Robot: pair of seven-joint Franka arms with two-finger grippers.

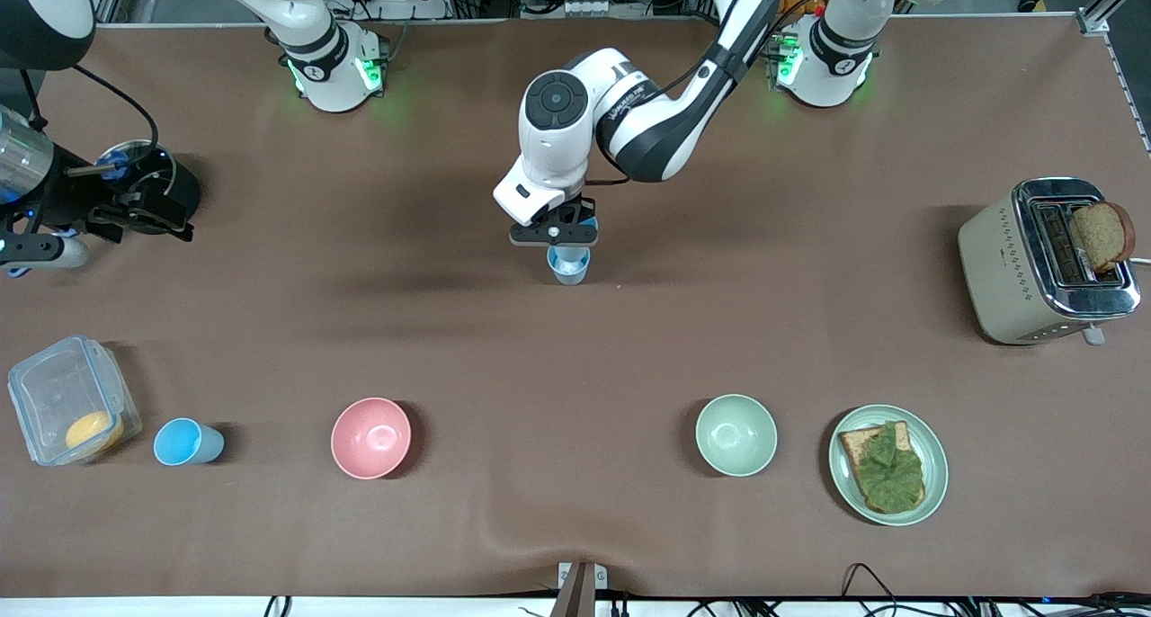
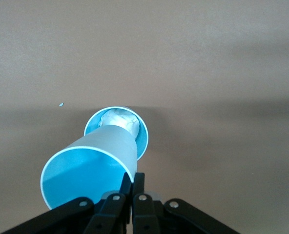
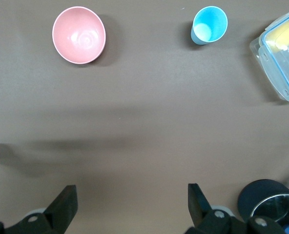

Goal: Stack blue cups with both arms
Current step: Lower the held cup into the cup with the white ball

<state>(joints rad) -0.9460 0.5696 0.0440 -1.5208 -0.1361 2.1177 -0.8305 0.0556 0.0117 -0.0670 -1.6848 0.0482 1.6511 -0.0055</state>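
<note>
My left gripper (image 1: 562, 233) is shut on the rim of a blue cup (image 2: 88, 168) at the table's middle. It holds that cup tilted, its base in the mouth of a second blue cup (image 2: 143, 131) that stands on the table (image 1: 569, 268). In the left wrist view the fingers (image 2: 133, 179) pinch the held cup's wall. A third blue cup (image 1: 187, 442) stands near the front edge toward the right arm's end and also shows in the right wrist view (image 3: 209, 24). My right gripper (image 1: 148, 210) is open and empty (image 3: 132, 195), up over the table at that end.
A pink bowl (image 1: 370, 437) and a pale green bowl (image 1: 736, 434) stand along the front. A clear lidded box (image 1: 70, 412) sits beside the third cup. A plate with toast and lettuce (image 1: 888, 464) and a toaster (image 1: 1048, 262) stand toward the left arm's end.
</note>
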